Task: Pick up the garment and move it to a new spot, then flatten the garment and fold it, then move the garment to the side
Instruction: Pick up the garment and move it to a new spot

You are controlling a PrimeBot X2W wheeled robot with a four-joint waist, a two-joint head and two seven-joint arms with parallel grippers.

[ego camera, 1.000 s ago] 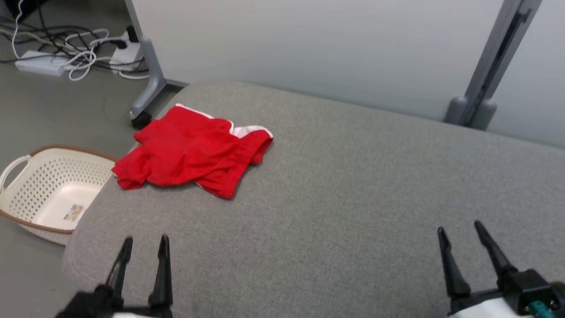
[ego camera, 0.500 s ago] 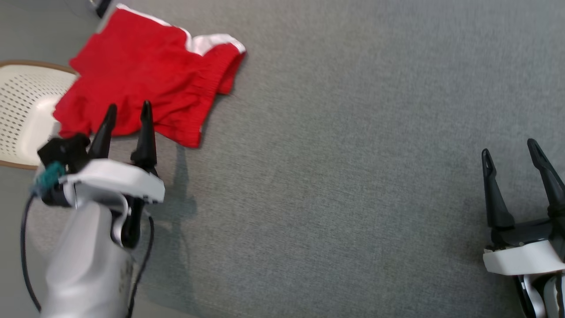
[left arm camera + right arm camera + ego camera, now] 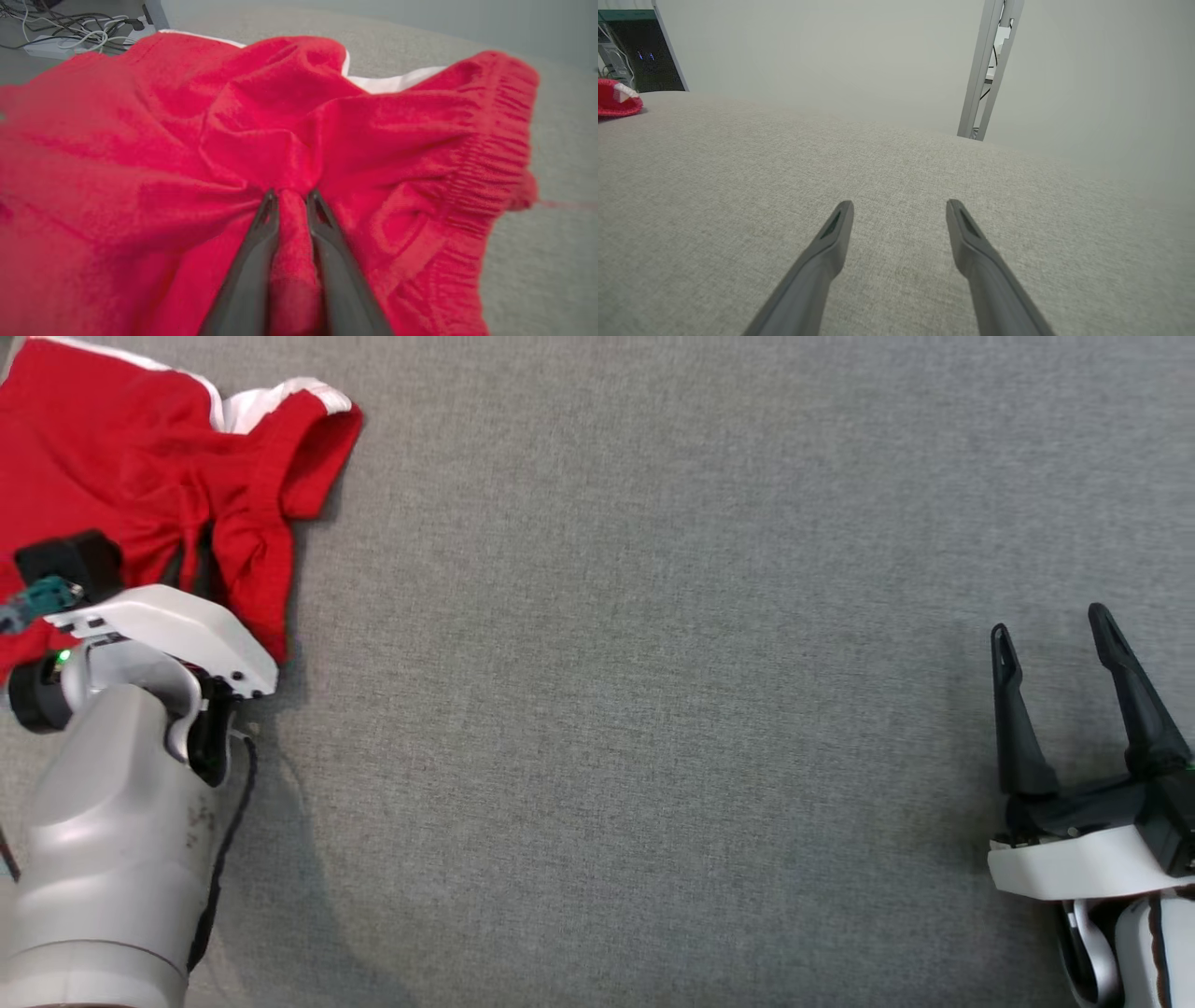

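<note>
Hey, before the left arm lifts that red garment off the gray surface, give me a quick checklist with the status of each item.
1. Is the left gripper closed on a fold of the garment: ok.
2. Is the pinch deep enough to hold through a lift: cannot tell.
3. Is the right gripper open and apart from the garment: ok.
4. Does the gray surface have bare room for a new spot: ok.
5. Is the garment lying flat: not ok, bunched.

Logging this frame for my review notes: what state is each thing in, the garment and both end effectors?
garment, crumpled on the cushion, one fold pinched
left end effector, shut on the garment
right end effector, open, empty, over the cushion
</note>
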